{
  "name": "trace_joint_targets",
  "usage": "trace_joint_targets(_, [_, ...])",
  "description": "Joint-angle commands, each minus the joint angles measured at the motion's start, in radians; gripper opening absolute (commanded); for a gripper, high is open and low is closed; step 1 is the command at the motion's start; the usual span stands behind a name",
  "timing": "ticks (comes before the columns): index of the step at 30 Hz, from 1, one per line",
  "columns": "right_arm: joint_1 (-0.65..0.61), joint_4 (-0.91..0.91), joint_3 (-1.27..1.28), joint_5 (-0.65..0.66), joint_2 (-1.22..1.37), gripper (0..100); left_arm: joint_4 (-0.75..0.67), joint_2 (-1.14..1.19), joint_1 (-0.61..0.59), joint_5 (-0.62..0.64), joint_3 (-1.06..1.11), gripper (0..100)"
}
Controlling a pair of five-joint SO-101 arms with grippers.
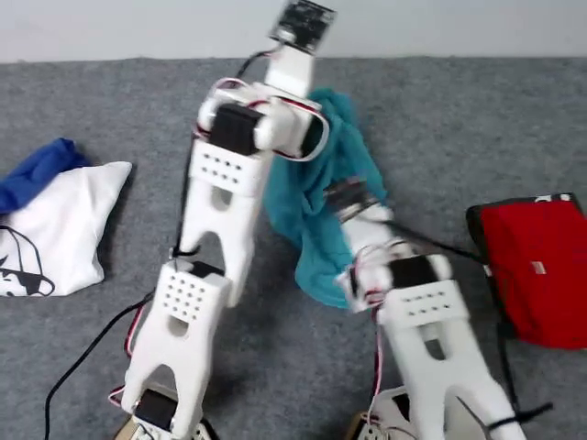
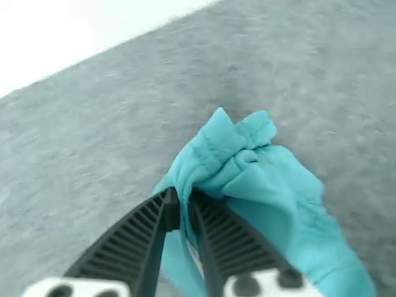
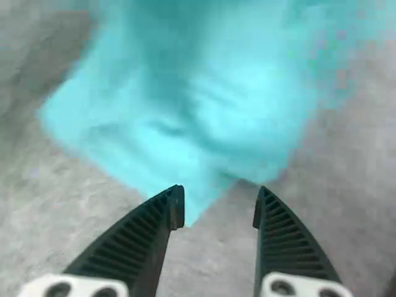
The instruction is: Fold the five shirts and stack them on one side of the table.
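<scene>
My left gripper (image 2: 179, 197) is closed tight on a bunched fold of the crumpled teal fabric shirt (image 2: 266, 185); the cloth is squeezed between the black ribbed jaws and spills out past their tips onto the grey felt-like table surface (image 2: 93, 154)

My right gripper (image 3: 218, 198) is partly open and holds nothing. A loose lower corner of the teal shirt hangs in the gap between its jaws, close to one of them, and the rest of the shirt lies just beyond the tips

From the high view, the teal shirt (image 1: 312, 215) is a long rumpled strip in the middle of the table. Its far end is under the left arm's wrist and its near end is against the right arm's wrist

Folded red fabric shirt (image 1: 537, 270) lies well apart to the right, cut by the view's edge. White shirt with a black print (image 1: 60, 229) is at the left edge, with a blue shirt (image 1: 37, 170) touching its far side and partly tucked behind it

Far table edge meets a white wall (image 1: 138, 27) just beyond the left wrist. There is bare grey surface between the white shirt and the left arm, and between the teal and red shirts
</scene>
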Motion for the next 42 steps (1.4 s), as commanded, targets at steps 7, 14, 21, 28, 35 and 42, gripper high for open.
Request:
trace_joint_targets(7, [-0.065,-0.042,0.057,0.035,-0.013,19.2,0.017,-0.071,-0.097,0.008,0.102,1])
trace_joint_targets(14, [-0.062,-0.24,0.219,0.051,-0.012,19.1,0.017,-0.071,-0.092,0.006,0.15,1])
trace_joint_targets(21, [-0.059,-0.325,0.23,0.049,0.157,19.4,0.017,-0.071,-0.089,0.006,0.15,1])
trace_joint_targets(28, [-0.047,-0.354,0.028,0.052,0.447,15.2,0.017,-0.071,-0.089,0.006,0.15,1])
trace_joint_targets(35, [0.021,-0.303,-0.066,0.057,0.513,0.6,0.017,-0.071,-0.095,0.006,0.151,1])
trace_joint_targets(42, [0.071,-0.018,-0.187,0.087,0.272,1.0,0.017,-0.071,-0.097,0.006,0.151,1])
